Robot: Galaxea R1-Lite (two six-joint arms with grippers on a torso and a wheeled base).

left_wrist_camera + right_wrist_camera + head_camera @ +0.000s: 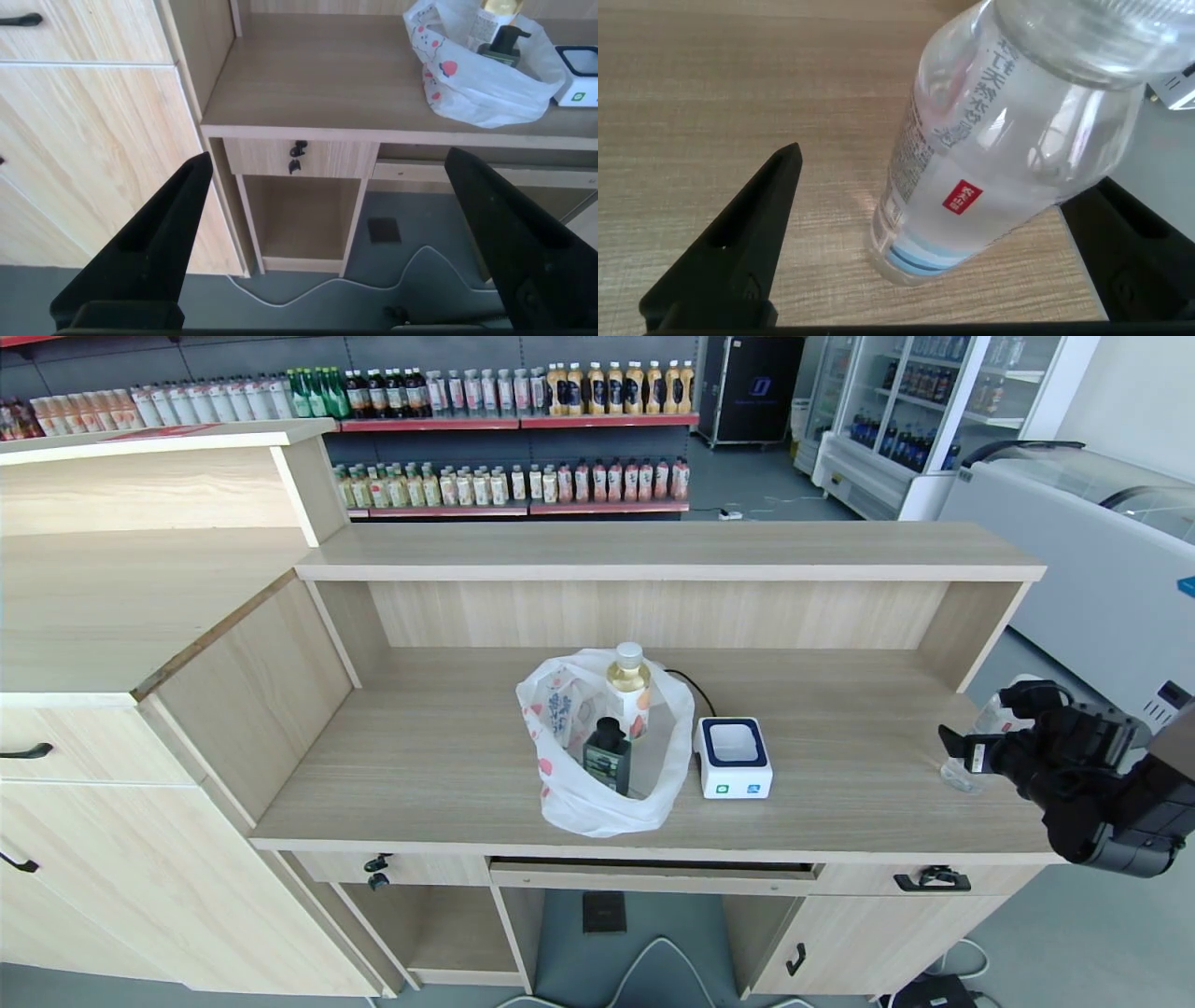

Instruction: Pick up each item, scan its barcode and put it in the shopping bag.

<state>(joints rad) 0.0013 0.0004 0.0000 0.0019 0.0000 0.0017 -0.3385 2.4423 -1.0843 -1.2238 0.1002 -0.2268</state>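
A clear water bottle (960, 775) (971, 168) stands on the wooden counter (840, 728) near its right end. My right gripper (990, 728) (943, 177) is open around the bottle, one finger clearly apart from it. A white shopping bag (597, 803) (476, 89) sits mid-counter and holds a white-capped bottle (628, 686), a dark bottle (607, 754) and a pouch. Right beside the bag lies the white and blue scanner (734, 756) (581, 75). My left gripper (329, 161) hangs open and empty, well above the level of the counter's left drawer.
A raised ledge (672, 551) and side walls enclose the counter's back and ends. Drawers with black handles (932, 878) sit under the front edge. A tall cabinet (112, 616) stands to the left and a chest freezer (1102, 551) to the right.
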